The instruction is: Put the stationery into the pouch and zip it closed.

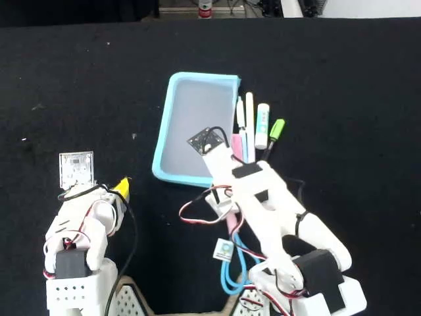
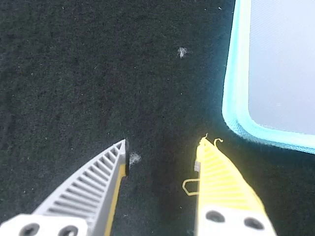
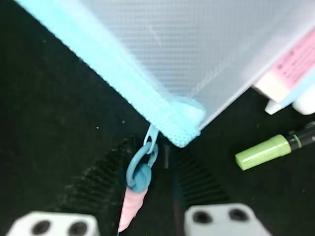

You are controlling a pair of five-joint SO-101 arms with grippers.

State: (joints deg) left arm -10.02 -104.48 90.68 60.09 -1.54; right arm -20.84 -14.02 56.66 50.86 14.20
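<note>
From above, the black tabletop [image 1: 79, 79] holds a pouch [image 1: 191, 112] with a blue edge, lying flat. Just beside it lie pens [image 1: 249, 118], a glue stick [image 1: 262, 125] and a green marker [image 1: 276, 129], all outside the pouch. The right arm [image 1: 276, 204] stretches out to the near corner of the pouch, by the pens. The left arm [image 1: 82, 224] sits folded up, apart from the pouch.

In the left wrist view, the left end effector [image 2: 162, 145] is open. Its grey finger [image 2: 106, 184] and yellow finger [image 2: 221, 184] stand wide apart over bare tabletop, with nothing between them. The pouch corner is near, not touching.

In the right wrist view, the right end effector [image 3: 157, 147] is right at the pouch corner. I cannot tell if it is open or closed. The zipper pull [image 3: 140, 169], a blue ring with a pink tab, hangs from that corner and lies at the end effector. The marker lies on the tabletop near the corner.
</note>
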